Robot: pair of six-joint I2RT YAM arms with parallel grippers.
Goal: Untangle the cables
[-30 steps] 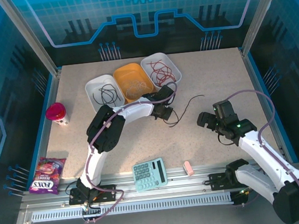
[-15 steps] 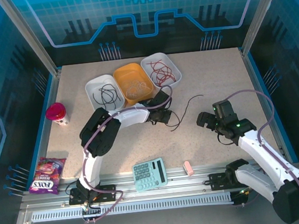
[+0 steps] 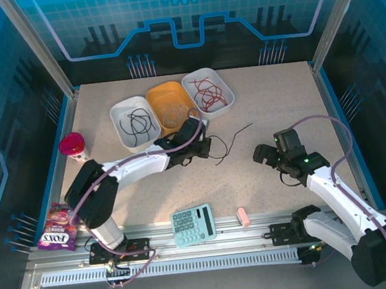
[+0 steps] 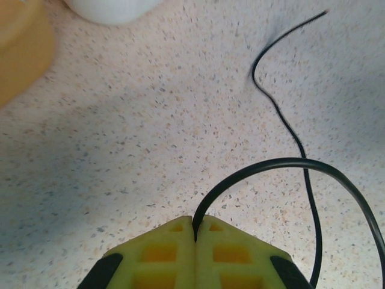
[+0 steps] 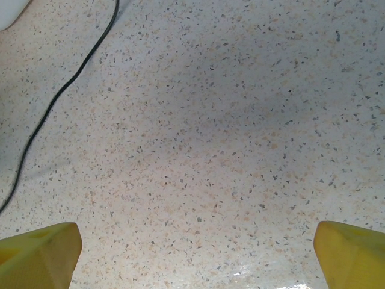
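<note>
Black cable (image 4: 289, 161), apparently the last one loose on the desk (image 3: 277, 94), is caught partway along its length in the left pincer (image 4: 195, 232). Sorting by colour looks nearly finished. At the far side of the desk stand three trays in a row. The left white tray (image 3: 115, 115) holds black cables (image 3: 139, 122), the orange tray (image 3: 166, 86) in the middle holds whitish cables (image 3: 171, 111), and the right white tray (image 3: 203, 72) holds red cables (image 3: 210, 96). What is left, as far as one can judge, is to carry the loose cable to the tray of black ones and let it go.

The left pincer is pressed together, its yellow fingertips (image 4: 159, 250) meeting with a middle part of the cable nipped in the seam between them. From there the cable rises in a curve to the right, and its thin tail lies on the desk, winding away to the far right. From above, this pincer sits just near of the orange tray, around the middle of the desk.

The right pincer (image 5: 195, 259) is spread wide and holds nothing. It hovers over bare desk on the right side, apart from the cable, whose tail runs past to its left.
</note>
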